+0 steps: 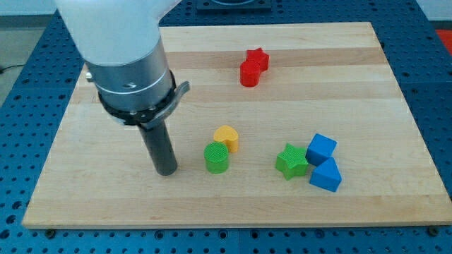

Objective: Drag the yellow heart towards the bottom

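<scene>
The yellow heart [227, 137] lies near the middle of the wooden board [106, 204], touching the green cylinder [217, 157] just below it. My tip [167, 171] rests on the board to the left of the green cylinder and below-left of the yellow heart, with a gap between it and both blocks.
A red star [258, 58] and a red cylinder [249, 73] sit together near the view's top. A green star [292, 161], a blue cube [321, 149] and a blue triangular block [325, 175] cluster at the lower right. The arm's large housing [127, 63] hangs over the left.
</scene>
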Action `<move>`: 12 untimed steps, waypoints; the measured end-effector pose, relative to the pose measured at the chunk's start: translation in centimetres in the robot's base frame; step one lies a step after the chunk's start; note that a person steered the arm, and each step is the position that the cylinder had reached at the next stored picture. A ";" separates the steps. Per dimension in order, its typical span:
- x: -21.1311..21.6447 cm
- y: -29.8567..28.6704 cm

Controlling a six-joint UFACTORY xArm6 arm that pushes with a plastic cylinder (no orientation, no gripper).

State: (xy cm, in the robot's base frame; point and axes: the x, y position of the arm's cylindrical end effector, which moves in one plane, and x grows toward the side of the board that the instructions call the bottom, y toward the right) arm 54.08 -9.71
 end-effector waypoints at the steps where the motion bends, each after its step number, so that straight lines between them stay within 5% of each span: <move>1: 0.1 5.9; 7: -3.6 9.1; 10: -14.3 9.7; 12: -14.9 9.7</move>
State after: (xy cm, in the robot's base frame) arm 39.20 -0.02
